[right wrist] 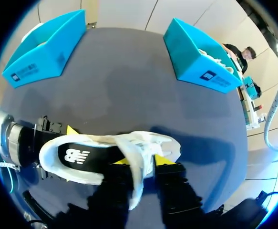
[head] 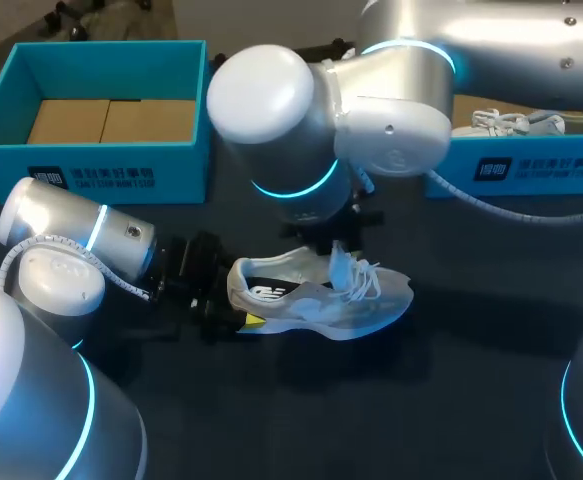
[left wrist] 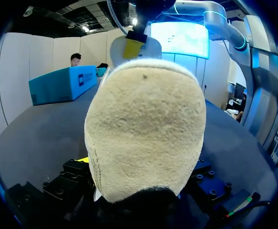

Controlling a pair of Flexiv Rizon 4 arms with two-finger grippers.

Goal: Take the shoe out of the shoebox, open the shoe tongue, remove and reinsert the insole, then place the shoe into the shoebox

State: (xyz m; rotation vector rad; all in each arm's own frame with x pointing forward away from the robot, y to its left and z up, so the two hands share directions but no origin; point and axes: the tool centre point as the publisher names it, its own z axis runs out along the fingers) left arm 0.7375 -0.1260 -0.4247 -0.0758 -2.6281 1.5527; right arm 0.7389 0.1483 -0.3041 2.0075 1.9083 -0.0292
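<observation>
— Where's the shoe, and who has it?

— The shoe [head: 316, 298] lies on its sole on the table [head: 441, 400], out of both boxes. Closest in, the left gripper [head: 235, 300] comes at it from behind and is closed across the heel [left wrist: 146, 129], a yellow tip on each side. I take that as an anchor, so the shoe can't slide or tip when the top is pulled.

— And the right one?

— The right gripper [right wrist: 142, 162] hangs over the middle of the shoe, fingers narrow, pinching the tongue [right wrist: 135, 153] between them. The tongue stands up out of the laces, which fits the opening step.

— Is the insole out?

— No. The dark insole [right wrist: 81, 155] sits inside, showing through the opening behind the tongue. It comes next, I'd judge.

— What's further back?

— Two blue boxes at the far edge, well apart from the shoe. The left box [head: 101, 165] holds only cardboard, so it's probably this shoe's home. The right box [head: 531, 165] has another shoe [head: 516, 122] in it.
</observation>
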